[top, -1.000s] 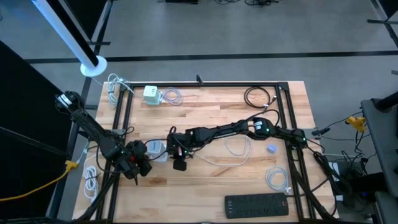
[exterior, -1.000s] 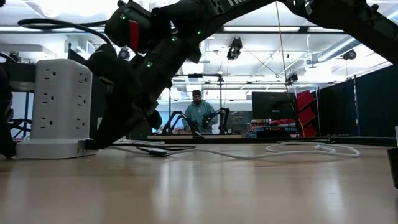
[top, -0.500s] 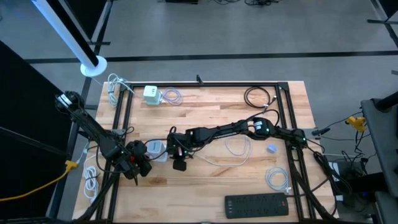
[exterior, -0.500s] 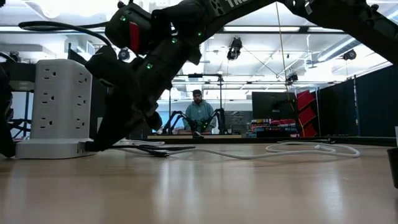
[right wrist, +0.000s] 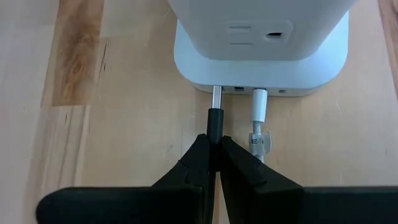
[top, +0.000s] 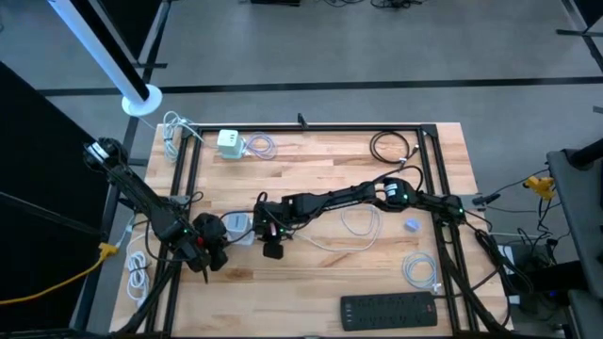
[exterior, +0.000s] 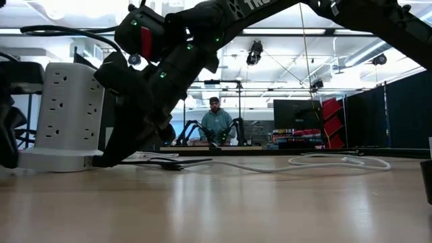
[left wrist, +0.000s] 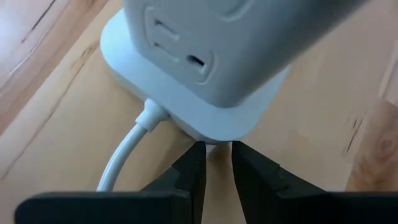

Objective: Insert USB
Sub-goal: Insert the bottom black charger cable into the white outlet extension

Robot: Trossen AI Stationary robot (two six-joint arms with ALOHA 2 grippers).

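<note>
Both grippers crowd the white power tower (right wrist: 261, 43) at the table's (top: 320, 282) left-centre. Right gripper (right wrist: 214, 149) pinches the black USB plug (right wrist: 214, 121) tight — its metal tip is at the base's edge port, beside a white plug (right wrist: 259, 102). Left gripper (left wrist: 216, 163) sits at the base's opposite rim — fingers narrowly parted, holding nothing.

- Both arms are dark, near black, built of slim tube links joined by bulkier rounded joint housings.
- The right arm (top: 353, 196) carries a small green light at a joint along its length; more green dots glow on its wrist housing in the low view.
- A red patch shows on that wrist housing (exterior: 144, 39), with white lettering on the link above.
- The left pincer (left wrist: 215, 168) has two matte black fingers tapering to blunt tips.
- The right pincer (right wrist: 213, 154) has matching black wedge-shaped fingers on a flat black crossbar.
- The left arm (top: 141, 200) is equally dark, with black cabling beside it.
</note>
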